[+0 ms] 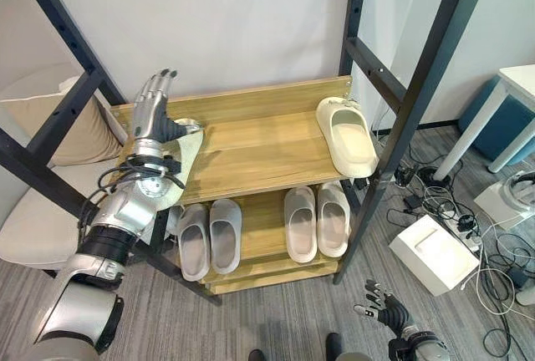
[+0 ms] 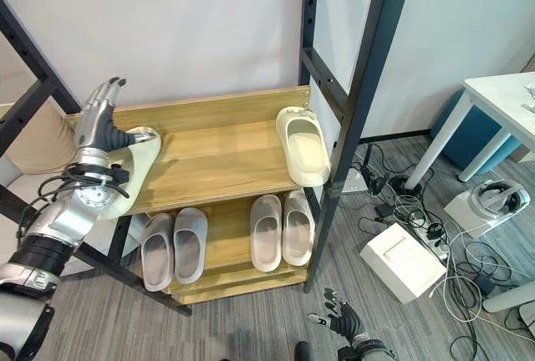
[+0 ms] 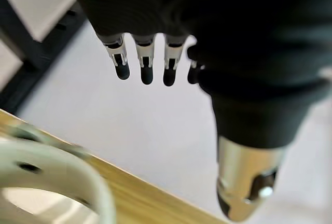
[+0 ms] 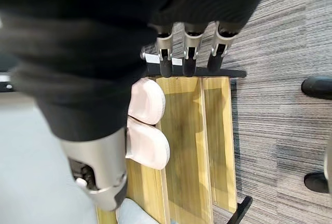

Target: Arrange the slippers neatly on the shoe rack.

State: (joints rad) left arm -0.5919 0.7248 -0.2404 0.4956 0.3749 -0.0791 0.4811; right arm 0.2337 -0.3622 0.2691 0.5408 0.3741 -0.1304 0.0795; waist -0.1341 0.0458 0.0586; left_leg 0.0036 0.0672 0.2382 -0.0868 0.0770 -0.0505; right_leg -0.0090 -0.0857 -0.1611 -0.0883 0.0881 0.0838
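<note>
The wooden shoe rack (image 1: 259, 156) has at least three shelves. On the top shelf, one cream slipper (image 1: 347, 135) lies at the right end. A second cream slipper (image 1: 191, 154) sits at the left end, partly over the edge. My left hand (image 1: 153, 110) is open and raised just above that left slipper, fingers straight and pointing up; the slipper's rim (image 3: 57, 175) shows below the hand in the left wrist view. A grey pair (image 1: 209, 240) and a pale pair (image 1: 316, 221) stand on the shelf below the top one. My right hand (image 1: 386, 309) hangs open low in front of the rack.
Black metal frame posts (image 1: 418, 85) stand on both sides of the rack. A beige cushion (image 1: 50, 131) lies to the left. On the floor at the right are a white box (image 1: 430, 252) and tangled cables (image 1: 468, 227), with a white table (image 1: 518, 85) beyond.
</note>
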